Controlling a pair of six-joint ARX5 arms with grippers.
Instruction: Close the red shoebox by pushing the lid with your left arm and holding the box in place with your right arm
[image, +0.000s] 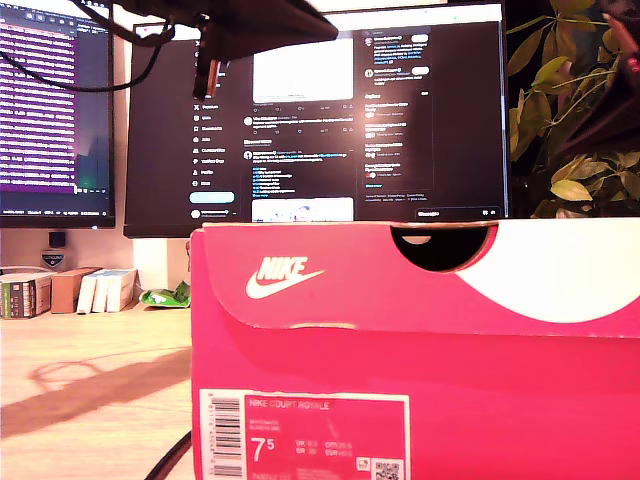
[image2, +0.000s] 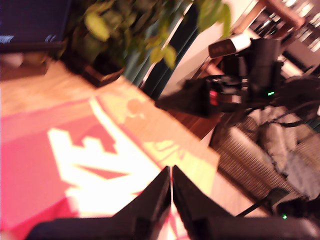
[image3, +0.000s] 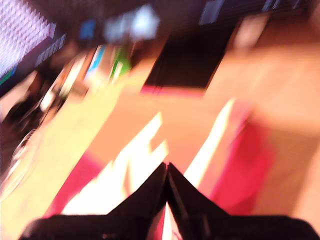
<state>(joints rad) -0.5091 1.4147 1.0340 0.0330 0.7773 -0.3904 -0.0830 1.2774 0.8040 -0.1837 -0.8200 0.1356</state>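
Observation:
A red Nike shoebox (image: 420, 400) fills the exterior view's lower right. Its lid (image: 400, 285), with a white swoosh and a finger notch, lies down over the box. A dark arm (image: 250, 25) reaches across the top of that view; which arm it is I cannot tell. My first gripper (image2: 171, 172) is shut with nothing between its fingers, just above the lid's red and white top (image2: 75, 165). My second gripper (image3: 166, 167) is also shut and holds nothing, over the blurred lid (image3: 150, 150). Whether either tip touches the lid is not clear.
Two monitors (image: 320, 120) (image: 55, 110) stand behind the box, and a leafy plant (image: 575, 110) at the exterior view's right. Small boxes (image: 60, 290) and a green packet (image: 165, 295) sit on the wooden table (image: 90, 380). A black cable (image: 170, 455) runs by the box. Another arm (image2: 225, 92) stands beyond the table edge.

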